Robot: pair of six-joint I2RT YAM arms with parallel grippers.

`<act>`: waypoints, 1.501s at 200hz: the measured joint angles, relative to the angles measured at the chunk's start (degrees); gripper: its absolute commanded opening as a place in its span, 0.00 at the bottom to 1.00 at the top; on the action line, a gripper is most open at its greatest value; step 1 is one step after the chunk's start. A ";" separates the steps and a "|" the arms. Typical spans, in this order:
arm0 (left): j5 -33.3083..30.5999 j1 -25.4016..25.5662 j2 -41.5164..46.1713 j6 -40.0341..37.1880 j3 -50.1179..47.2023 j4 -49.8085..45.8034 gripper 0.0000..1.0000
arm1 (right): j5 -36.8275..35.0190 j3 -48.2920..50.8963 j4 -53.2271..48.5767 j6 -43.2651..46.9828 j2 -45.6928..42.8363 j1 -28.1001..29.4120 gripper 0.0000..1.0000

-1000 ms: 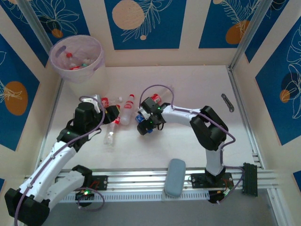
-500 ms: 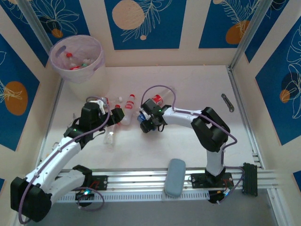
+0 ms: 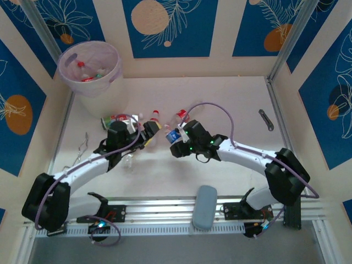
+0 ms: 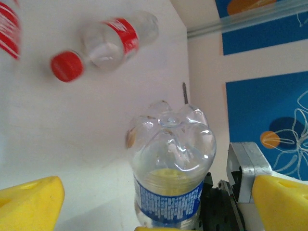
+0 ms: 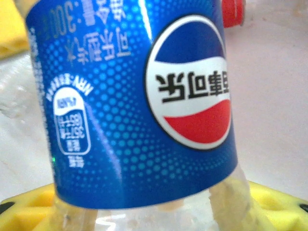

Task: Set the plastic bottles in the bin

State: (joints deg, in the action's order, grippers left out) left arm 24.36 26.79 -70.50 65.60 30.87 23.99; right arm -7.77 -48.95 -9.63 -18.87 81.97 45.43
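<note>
Pale desk lies before you, the bin at its far-left corner. Right of the bin, your left fingers have just spread wide, empty. Further right, your right fingers have closed on the blue-labelled bottle, so it can go binward.

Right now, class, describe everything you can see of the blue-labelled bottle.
The blue-labelled bottle is clear plastic with a lobed base and a blue wrap bearing a red-white-blue roundel. The right gripper holds it in its jaws, near a red-labelled bottle. The open jaws of the left gripper flank it without touching.
</note>
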 measured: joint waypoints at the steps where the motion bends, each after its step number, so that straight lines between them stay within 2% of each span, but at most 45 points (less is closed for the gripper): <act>1: 0.04 0.13 -0.26 0.17 0.02 0.37 1.00 | 0.20 0.09 0.13 -0.20 -0.11 0.00 0.59; 53: 0.72 4.96 -8.96 3.61 1.36 10.25 1.00 | 3.85 0.87 3.41 -3.15 -0.85 0.00 0.59; 92: 0.74 7.08 -13.57 5.42 2.78 15.67 0.84 | 6.34 1.20 5.66 -4.63 -0.85 0.00 0.59; 119: 0.76 7.28 -14.64 5.86 2.99 17.70 0.59 | 7.08 1.86 6.29 -5.44 -0.85 -0.11 0.59; 145: 0.33 7.37 -14.86 5.55 2.99 17.51 0.46 | 7.85 1.88 6.69 -6.10 -0.87 -0.55 0.64; 170: -0.11 7.37 -14.86 5.92 3.02 17.35 0.41 | 8.26 1.88 7.08 -6.34 -0.85 -0.57 0.76; 193: -0.07 7.41 -14.86 5.90 3.10 17.33 0.41 | 8.44 1.88 6.80 -6.05 -0.85 -0.90 0.83; 216: -0.11 7.41 -14.84 5.03 3.78 16.37 0.41 | 8.87 2.01 5.33 -5.95 -1.73 -1.62 0.88; 239: -0.15 7.02 -14.73 2.36 6.36 12.28 0.41 | 9.33 3.13 3.19 -5.57 -6.45 -2.91 0.92; 256: 0.20 5.92 -14.10 0.13 8.66 9.38 0.35 | 9.49 4.13 1.73 -5.44 -11.37 -4.68 0.93; 281: 1.18 1.18 -10.80 -3.78 12.74 3.15 0.28 | 9.62 5.68 0.46 -5.70 -16.87 -8.41 0.93; 300: 1.44 -2.95 -8.24 -9.53 20.26 -5.86 0.25 | 9.68 7.15 -0.33 -6.60 -18.84 -10.99 0.93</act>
State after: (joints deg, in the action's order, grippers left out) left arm 25.80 23.83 -78.74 56.07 51.13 18.13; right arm 1.91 -41.80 -9.96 -25.47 63.13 34.44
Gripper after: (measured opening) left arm 0.490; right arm 0.933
